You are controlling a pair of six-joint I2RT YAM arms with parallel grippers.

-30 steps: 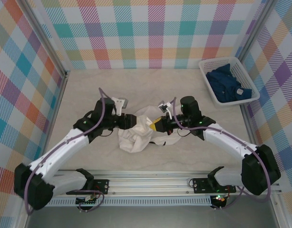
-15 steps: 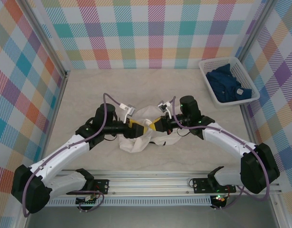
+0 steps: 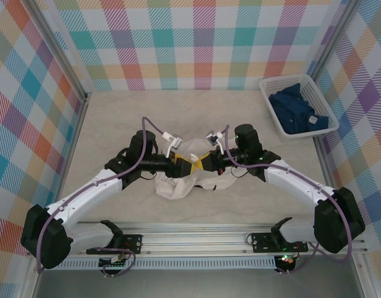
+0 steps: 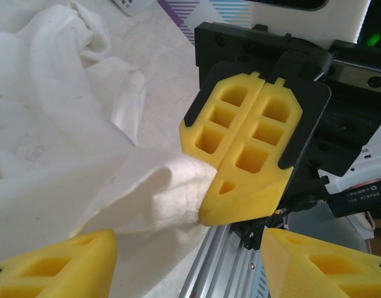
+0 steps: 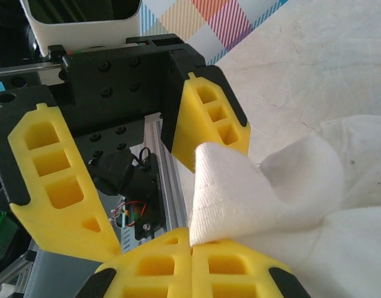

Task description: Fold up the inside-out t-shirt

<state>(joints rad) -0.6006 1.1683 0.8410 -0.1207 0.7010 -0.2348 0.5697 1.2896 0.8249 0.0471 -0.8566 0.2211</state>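
Bases of two arms [image 3: 85, 198] stand at the bottom edge of the overhead frame, behind a metal rail [image 3: 197, 239]. Both arms reach to frame centre, where their tools meet tip to tip.

One white t-shirt [image 3: 175, 183] lies crumpled on the table [image 3: 116, 112] at centre, directly beneath the two tools, and spreads slightly toward the lower left.

The right gripper [image 3: 201, 163] has its jaws pressed together on a raised fold of the t-shirt. In its wrist view the ribbed edge of that fold rises from between the closed yellow pads [image 5: 234, 267].

The left gripper [image 3: 180, 164] has its jaws apart, one on each side of the same fold, and grips nothing.

Handling, as a judgement: the cloth looks light, limp and non-slippery, with no stiffness of its own. It will sag and bunch from any single pinch, and a pinch may lift one layer only. It is not fragile. The best holds are probably along a hem or seam, at two separated points, so that the fabric can be drawn flat.

One white basket [image 3: 286, 77] stands in the upper right of the frame, well apart from the t-shirt, and holds one dark blue garment [image 3: 296, 108].

Count: two arms, two grippers, one t-shirt, one basket, one dark garment.
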